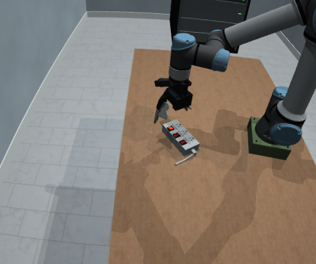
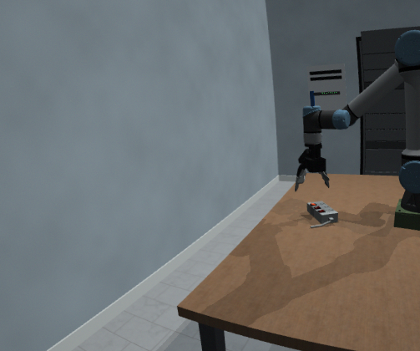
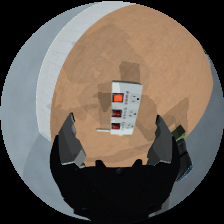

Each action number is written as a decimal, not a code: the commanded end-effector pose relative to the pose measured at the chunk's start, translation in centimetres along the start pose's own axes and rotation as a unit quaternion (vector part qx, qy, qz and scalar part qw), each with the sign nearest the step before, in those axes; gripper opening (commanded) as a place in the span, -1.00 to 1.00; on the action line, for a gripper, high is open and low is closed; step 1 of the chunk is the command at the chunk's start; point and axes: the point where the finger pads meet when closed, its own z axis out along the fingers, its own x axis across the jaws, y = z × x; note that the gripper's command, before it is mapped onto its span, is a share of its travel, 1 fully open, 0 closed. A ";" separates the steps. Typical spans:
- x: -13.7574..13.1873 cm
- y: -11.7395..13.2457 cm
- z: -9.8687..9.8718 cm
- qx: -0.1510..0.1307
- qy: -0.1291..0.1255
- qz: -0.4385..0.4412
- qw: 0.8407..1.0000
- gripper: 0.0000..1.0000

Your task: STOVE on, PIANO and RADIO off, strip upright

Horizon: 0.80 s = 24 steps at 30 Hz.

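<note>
End effector (image 1: 171,114) spread fully, jaws wide apart, nothing between them; hanging above the power strip (image 1: 180,137), off its bright-switch end, well short of touching. Pointing straight down, with the strip framed between the two fingers in the wrist view.

Power strip lying flat on the tabletop (image 1: 220,201), right way up, three red rocker switches facing the ceiling. Short grey cord stub (image 1: 186,158) trailing from the end of the strip farthest from the end effector. Arm base (image 1: 269,141) standing well apart from the strip, on the side away from the tabletop's near long edge.

Switch nearest the end effector (image 1: 170,127) glowing brighter orange-red than the middle switch (image 1: 176,135) and the cord-end switch (image 1: 183,142), both darker. Probably one lit, two unlit, though labels too small to read in any view, so cannot tell which is STOVE, PIANO or RADIO.

Step in hand, by judgement: lining up over the strip ahead of pressing a rocker. No flipping needed, strip already upright. Next move likely calling for a descent with one fingertip aimed at a single rocker's raised half, jaws perhaps drawn together first for a narrower tip, pressing lightly enough not to skid the strip along the tabletop.
</note>
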 end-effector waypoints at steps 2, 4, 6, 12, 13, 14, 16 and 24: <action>0.0 0.0 0.0 0.000 0.000 0.005 1.000 1.00; 0.0 0.0 0.0 0.000 0.000 0.006 1.000 1.00; 0.0 0.0 0.0 0.000 0.000 0.006 1.000 1.00; 0.0 0.0 0.0 0.000 0.000 0.006 1.000 -1.00; 0.0 0.0 0.0 0.000 0.000 0.006 1.000 -1.00; 0.0 0.0 0.0 0.000 0.000 0.006 1.000 -1.00; 0.0 0.0 0.0 0.000 0.000 0.006 1.000 -1.00; 0.0 0.0 0.0 0.000 0.000 0.006 1.000 -1.00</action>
